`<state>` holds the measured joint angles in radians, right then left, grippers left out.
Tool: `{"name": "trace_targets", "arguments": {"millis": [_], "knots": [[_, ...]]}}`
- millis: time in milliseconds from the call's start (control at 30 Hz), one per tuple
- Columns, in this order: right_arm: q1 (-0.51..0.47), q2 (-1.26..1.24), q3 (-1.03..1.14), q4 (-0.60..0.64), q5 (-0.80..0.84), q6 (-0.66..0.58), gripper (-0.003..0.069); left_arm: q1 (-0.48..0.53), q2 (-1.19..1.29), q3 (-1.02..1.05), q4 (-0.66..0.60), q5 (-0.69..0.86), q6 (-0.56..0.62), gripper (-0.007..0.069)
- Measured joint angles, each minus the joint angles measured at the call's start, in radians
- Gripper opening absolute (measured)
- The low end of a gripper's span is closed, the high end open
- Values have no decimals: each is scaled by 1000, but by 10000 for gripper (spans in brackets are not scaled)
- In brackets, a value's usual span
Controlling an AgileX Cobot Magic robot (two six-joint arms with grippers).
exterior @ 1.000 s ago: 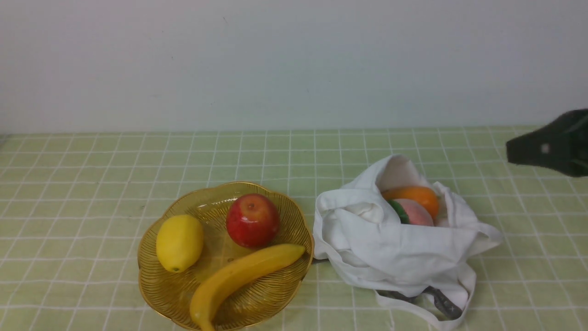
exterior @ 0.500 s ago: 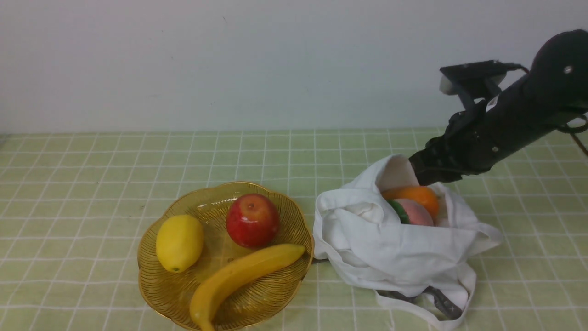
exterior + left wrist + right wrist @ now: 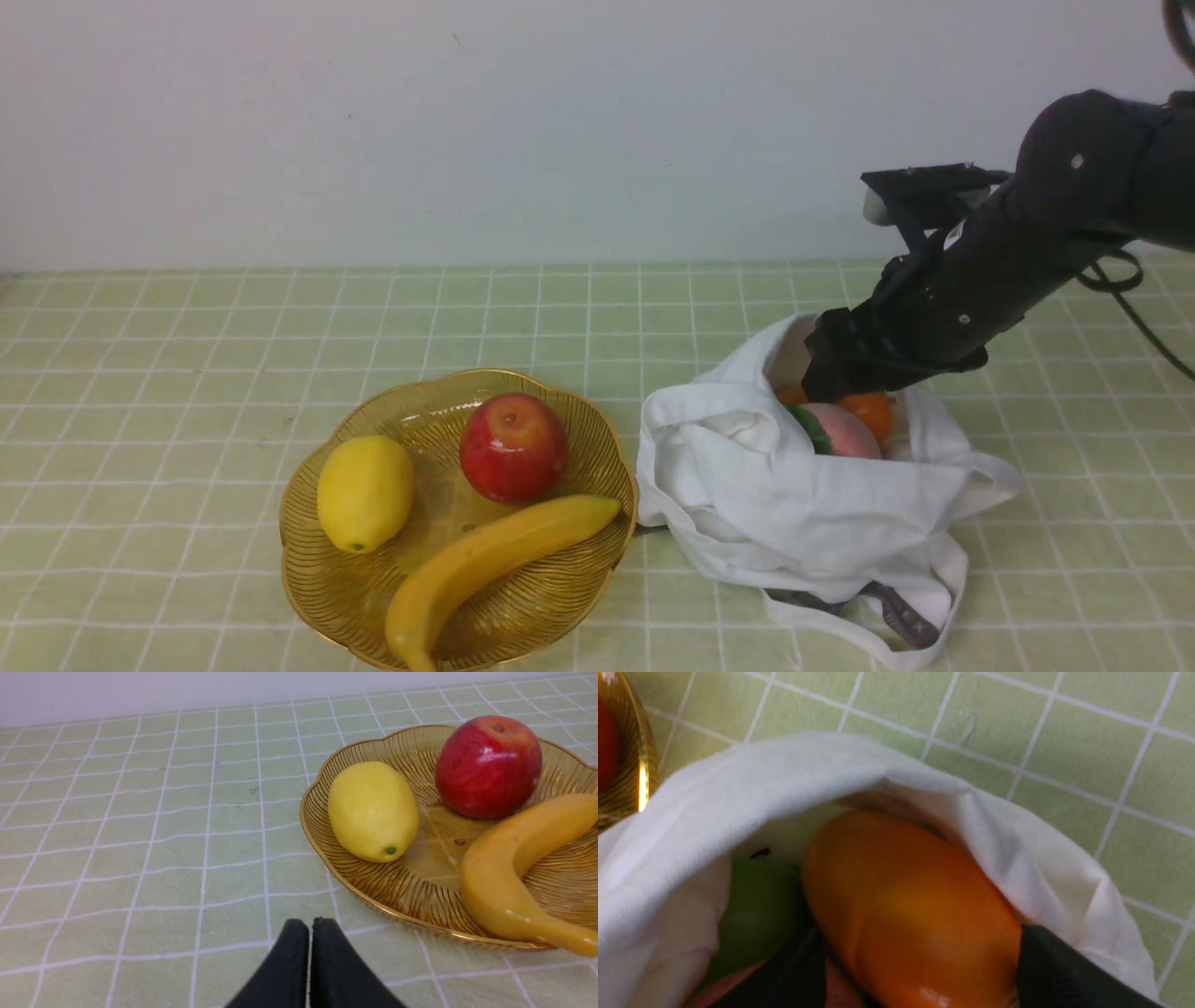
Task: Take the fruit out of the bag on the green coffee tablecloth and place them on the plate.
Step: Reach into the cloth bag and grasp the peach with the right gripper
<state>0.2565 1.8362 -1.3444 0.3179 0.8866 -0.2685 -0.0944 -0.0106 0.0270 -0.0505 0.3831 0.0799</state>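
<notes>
The orange fruit (image 3: 906,905) lies in the bag (image 3: 738,793), between the spread fingers of the right end effector (image 3: 920,975). It looks smooth, firm and probably slippery, so I would grip it across its narrow middle. The left end effector (image 3: 310,938) is pressed together, empty.

A plain, matt, pale grey-white wall (image 3: 467,121) fills the upper part of the frame in the front view, marked by a couple of tiny dark specks (image 3: 456,40) left of centre. It meets the surface along a straight horizontal line a little above mid-frame. The surface lies under a pale yellow-green cloth with a grid of thin white lines (image 3: 187,327), which spans the frame's full width. The light is soft and even. The left wrist view shows a narrow strip of the same wall beyond the cloth
</notes>
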Motion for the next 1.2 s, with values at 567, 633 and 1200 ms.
{"name": "trace_targets", "arguments": {"millis": [567, 633, 1200], "knots": [[56, 52, -3, -154, 62, 26, 98, 0, 0, 0, 0, 0, 0, -8], [56, 52, -3, -156, 68, 26, 52, 0, 0, 0, 0, 0, 0, -8], [58, -124, -3, 23, 208, -53, 92, 0, 0, 0, 0, 0, 0, -8]]}}
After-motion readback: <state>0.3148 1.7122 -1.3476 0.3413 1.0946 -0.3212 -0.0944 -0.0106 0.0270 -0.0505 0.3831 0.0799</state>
